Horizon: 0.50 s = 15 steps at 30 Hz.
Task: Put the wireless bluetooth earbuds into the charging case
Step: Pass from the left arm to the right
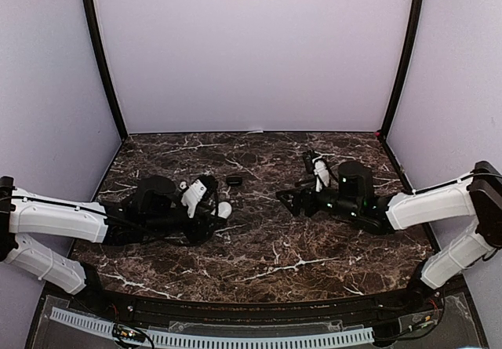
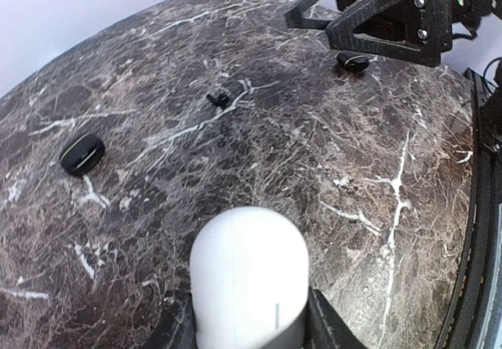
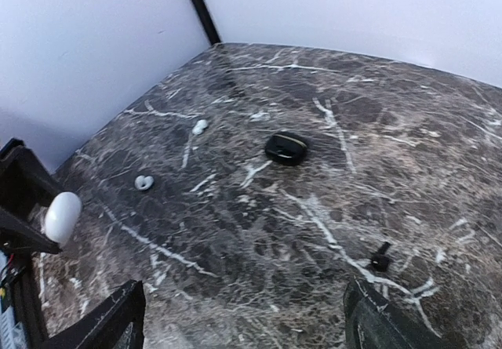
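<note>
Left claw [image 2: 249, 319] clamps white case [image 2: 249, 267]; black case [image 3: 285, 147] lies closed.

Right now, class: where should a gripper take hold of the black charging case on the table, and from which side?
Probably from straight above, closing across the narrower width of the black charging case. It lies flat and low on the table, a rounded oval with nothing touching it, so a side approach would likely skid it.

Smooth white shells cover the left arm [image 1: 59, 217] and right arm [image 1: 430, 202], with black joints between. The right gripper [image 2: 307, 27] is black, its fingers [image 2: 384, 16] hollow triangular frames fixed with silver screws [image 2: 417, 4]. A thin black cable [image 1: 447, 181] shows at three o'clock.
</note>
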Each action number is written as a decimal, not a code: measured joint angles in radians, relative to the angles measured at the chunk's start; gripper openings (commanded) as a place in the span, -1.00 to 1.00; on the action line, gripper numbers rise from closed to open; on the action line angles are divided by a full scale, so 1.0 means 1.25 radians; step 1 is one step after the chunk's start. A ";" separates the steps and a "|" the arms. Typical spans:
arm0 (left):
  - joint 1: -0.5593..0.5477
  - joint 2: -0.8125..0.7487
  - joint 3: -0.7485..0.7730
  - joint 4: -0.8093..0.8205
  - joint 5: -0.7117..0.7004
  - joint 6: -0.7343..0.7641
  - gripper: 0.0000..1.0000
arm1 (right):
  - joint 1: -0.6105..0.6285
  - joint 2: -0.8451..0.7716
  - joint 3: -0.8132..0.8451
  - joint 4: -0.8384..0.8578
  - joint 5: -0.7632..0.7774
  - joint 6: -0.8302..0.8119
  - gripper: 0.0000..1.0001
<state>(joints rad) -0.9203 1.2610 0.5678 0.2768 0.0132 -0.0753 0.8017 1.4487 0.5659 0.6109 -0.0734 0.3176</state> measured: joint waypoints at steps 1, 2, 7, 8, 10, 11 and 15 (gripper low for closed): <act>-0.005 -0.001 -0.003 0.013 0.004 0.018 -0.24 | -0.002 -0.011 0.017 -0.029 -0.034 0.003 0.65; -0.009 -0.001 -0.007 0.028 0.008 0.038 -0.24 | -0.003 -0.015 0.040 -0.059 -0.065 0.004 0.60; -0.022 -0.002 -0.016 0.066 0.026 0.112 -0.26 | -0.003 -0.008 0.185 -0.222 -0.238 -0.001 0.51; -0.025 -0.002 -0.017 0.073 0.026 0.126 -0.27 | -0.003 -0.004 0.205 -0.248 -0.268 0.000 0.49; -0.033 -0.002 -0.017 0.086 0.025 0.158 -0.29 | -0.003 0.010 0.238 -0.300 -0.320 0.002 0.47; -0.040 0.000 -0.017 0.093 0.024 0.175 -0.29 | -0.003 0.021 0.256 -0.326 -0.348 0.002 0.46; -0.078 0.020 -0.018 0.127 0.005 0.256 -0.24 | -0.003 0.080 0.320 -0.404 -0.440 0.009 0.39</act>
<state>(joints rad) -1.0180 1.2865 0.5453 0.4351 0.0196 0.2443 0.7975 1.5486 0.9653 0.1059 -0.6239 0.3286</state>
